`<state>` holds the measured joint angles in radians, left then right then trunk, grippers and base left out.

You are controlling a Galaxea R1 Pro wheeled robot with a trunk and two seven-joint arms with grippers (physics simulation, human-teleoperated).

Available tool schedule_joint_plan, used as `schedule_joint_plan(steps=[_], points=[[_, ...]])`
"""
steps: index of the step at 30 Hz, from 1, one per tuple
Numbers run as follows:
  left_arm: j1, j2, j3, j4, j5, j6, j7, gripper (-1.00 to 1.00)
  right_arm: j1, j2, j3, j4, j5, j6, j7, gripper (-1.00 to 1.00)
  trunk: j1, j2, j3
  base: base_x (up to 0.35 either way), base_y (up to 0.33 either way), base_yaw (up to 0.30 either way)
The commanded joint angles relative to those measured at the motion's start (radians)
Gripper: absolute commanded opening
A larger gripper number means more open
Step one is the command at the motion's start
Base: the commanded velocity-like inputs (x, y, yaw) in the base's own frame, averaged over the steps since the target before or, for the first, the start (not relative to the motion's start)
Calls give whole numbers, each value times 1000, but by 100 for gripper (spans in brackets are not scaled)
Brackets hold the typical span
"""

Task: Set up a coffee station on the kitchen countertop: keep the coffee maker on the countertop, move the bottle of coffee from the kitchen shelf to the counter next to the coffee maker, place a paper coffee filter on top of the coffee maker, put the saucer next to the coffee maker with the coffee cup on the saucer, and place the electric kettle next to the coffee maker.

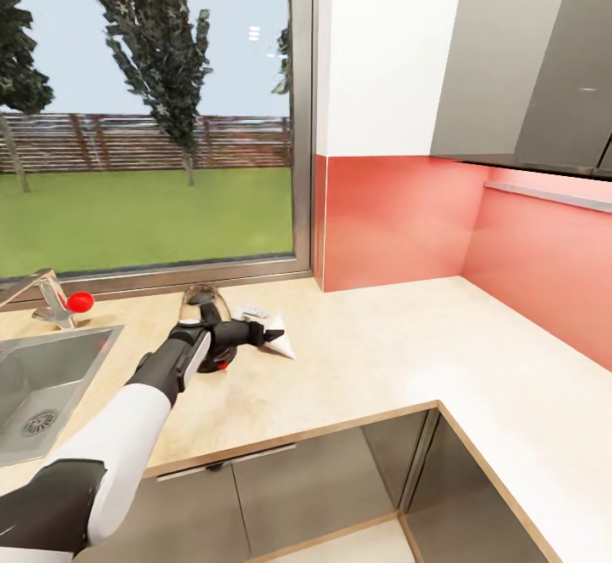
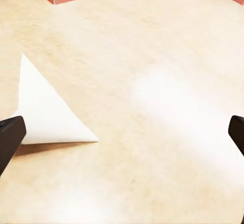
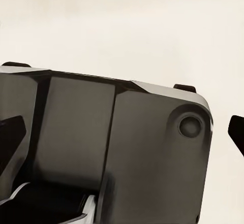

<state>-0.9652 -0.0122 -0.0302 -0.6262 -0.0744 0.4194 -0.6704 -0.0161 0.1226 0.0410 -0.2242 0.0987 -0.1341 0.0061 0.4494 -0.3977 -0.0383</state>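
Flat on the pale speckled kitchen countertop (image 2: 168, 46), a white triangular paper coffee filter (image 2: 46, 112) beside the spread-open left end effector (image 2: 122, 135)

The head view looks down and forward from above the kitchen countertop (image 1: 399, 359), toward its window corner. The left wrist view sits close over that same worktop, sharing the paper coffee filter (image 2: 46, 112). The right wrist view faces a dark robot housing (image 3: 117, 153) at close range.

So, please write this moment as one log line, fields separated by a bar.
left gripper: open, at paper coffee filter | filter: flat on kitchen countertop | right gripper: open, empty
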Motion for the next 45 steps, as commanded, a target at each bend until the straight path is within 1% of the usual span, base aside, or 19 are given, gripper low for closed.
schedule_joint_plan(steps=[1,6,14,18,22,26,27,34,41,45], points=[[-4,-2,4,-2,-7,5,-3,100,-1,0,-1,1,10,-2,0,100,1,-2,-2,0,0,0],[-30,-12,8,-1,-5,10,22,100,-1,0,-1,1,10,-2,0,100,1,-2,-2,0,0,0],[-75,-57,5,3,-6,20,67,100,-1,0,-1,2,10,-2,0,100,1,-2,-2,0,0,0],[-97,-79,4,0,-6,43,89,100,-1,0,-1,2,10,-2,0,100,1,-2,-2,0,0,0],[-119,-81,3,-1,-8,50,112,100,-1,0,-1,2,10,-2,0,100,1,-2,-2,0,0,0],[-117,-80,3,-1,-11,51,134,100,-1,0,-1,2,10,-2,0,100,1,-2,-2,6,0,0],[-117,-80,2,0,-12,51,249,100,-1,0,-1,2,10,-2,0,100,1,-2,-2,54,0,0],[-116,-77,1,11,-16,51,248,100,-1,0,-1,2,10,-2,0,100,1,-2,-2,230,-33,0],[-115,-77,1,12,-15,47,247,100,-1,-1,-1,2,10,-2,0,100,1,-2,-2,267,-148,0],[-103,-77,1,13,-13,46,247,100,-1,-1,-1,2,10,-2,0,100,1,-2,-2,228,-157,0]])
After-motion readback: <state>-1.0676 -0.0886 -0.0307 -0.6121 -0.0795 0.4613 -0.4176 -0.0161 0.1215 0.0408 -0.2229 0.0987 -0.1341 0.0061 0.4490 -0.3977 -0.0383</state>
